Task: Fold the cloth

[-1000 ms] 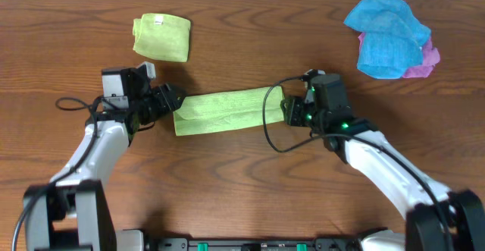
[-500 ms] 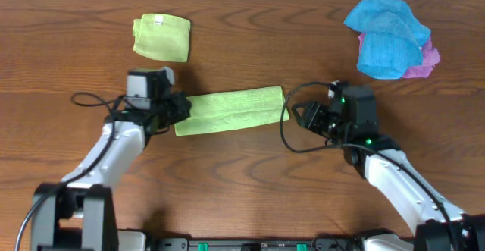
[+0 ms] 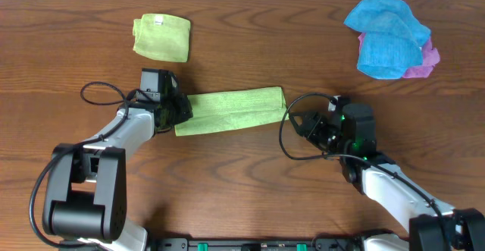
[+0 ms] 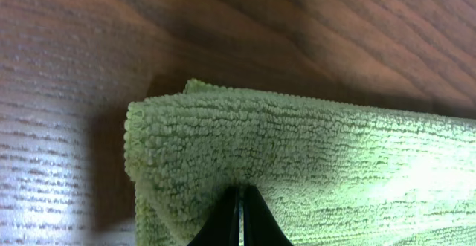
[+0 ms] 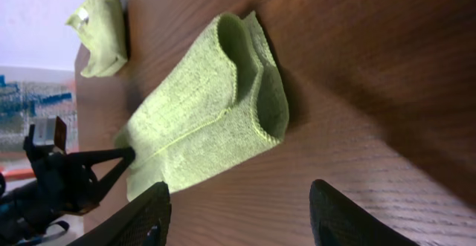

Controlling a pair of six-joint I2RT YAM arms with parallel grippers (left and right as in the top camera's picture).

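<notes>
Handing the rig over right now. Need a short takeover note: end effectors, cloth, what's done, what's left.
Left end effector: looks shut on the left end of the cloth, down at table level.
Right end effector: open, empty, just off the cloth's right end, not touching it.
Cloth: mid-table, lying as a long folded strip.
Done: lengthwise fold.
Left: probably fold the strip end to end, like the second green cloth at the back left, then release.
Blue cloth lies at the back right.
</notes>
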